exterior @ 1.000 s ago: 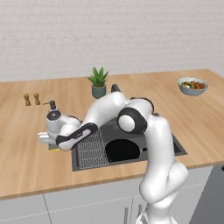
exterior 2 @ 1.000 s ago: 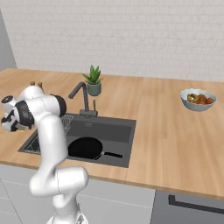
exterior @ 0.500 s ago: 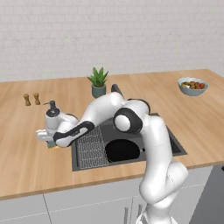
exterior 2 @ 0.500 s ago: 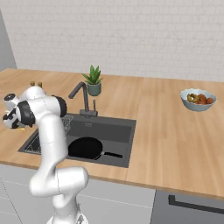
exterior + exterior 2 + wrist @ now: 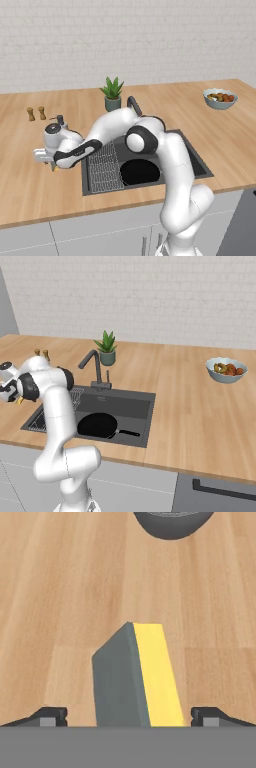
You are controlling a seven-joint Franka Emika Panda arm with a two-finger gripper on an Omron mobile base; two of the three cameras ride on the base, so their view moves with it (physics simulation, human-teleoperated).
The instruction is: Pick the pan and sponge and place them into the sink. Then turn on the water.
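Wooden table (image 5: 30, 185) carries all | dark sink (image 5: 127, 406) holds black pan (image 5: 97, 425) beside wire rack | gripper (image 5: 128, 714) spread wide, fingertips either side of sponge, apart from it | sponge (image 5: 132, 674) stands on edge on table, left of sink.

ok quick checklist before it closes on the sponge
1. Pan already in the sink: ok.
2. Gripper jaws apart, tips either side of the sponge: ok.
3. Sponge centred between the fingertips: no, nearer the right one.
4. Tips low enough to grip the sponge: cannot tell.
5. Grey soap dispenser clear of the jaws: ok.
6. Room in the sink beside the pan: ok.
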